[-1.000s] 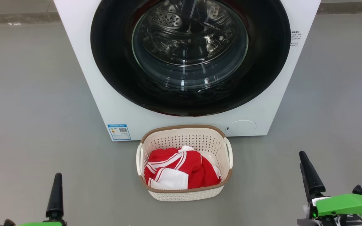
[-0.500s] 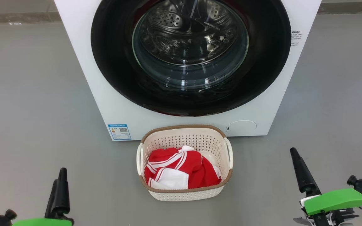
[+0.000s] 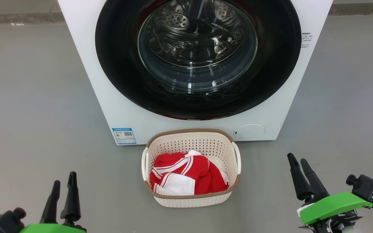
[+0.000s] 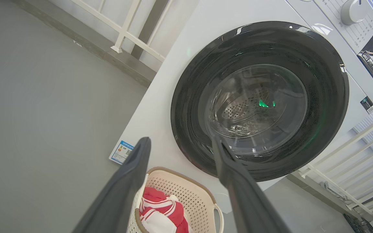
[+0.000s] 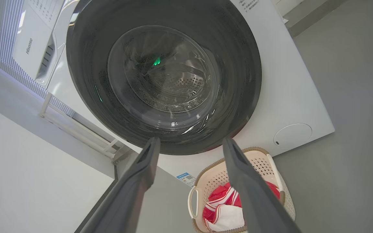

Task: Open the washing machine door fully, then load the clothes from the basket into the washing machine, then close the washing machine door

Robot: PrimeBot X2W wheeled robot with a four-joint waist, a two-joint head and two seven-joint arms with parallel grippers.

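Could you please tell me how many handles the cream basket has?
2: one white handle on the left side of the cream perforated plastic basket, the other handle on its right side.

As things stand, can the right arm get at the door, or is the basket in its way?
Probably yes. The right gripper is open and empty, to the right of the basket, with only floor between it and the shut door. The basket sits below the door's middle, off that path.
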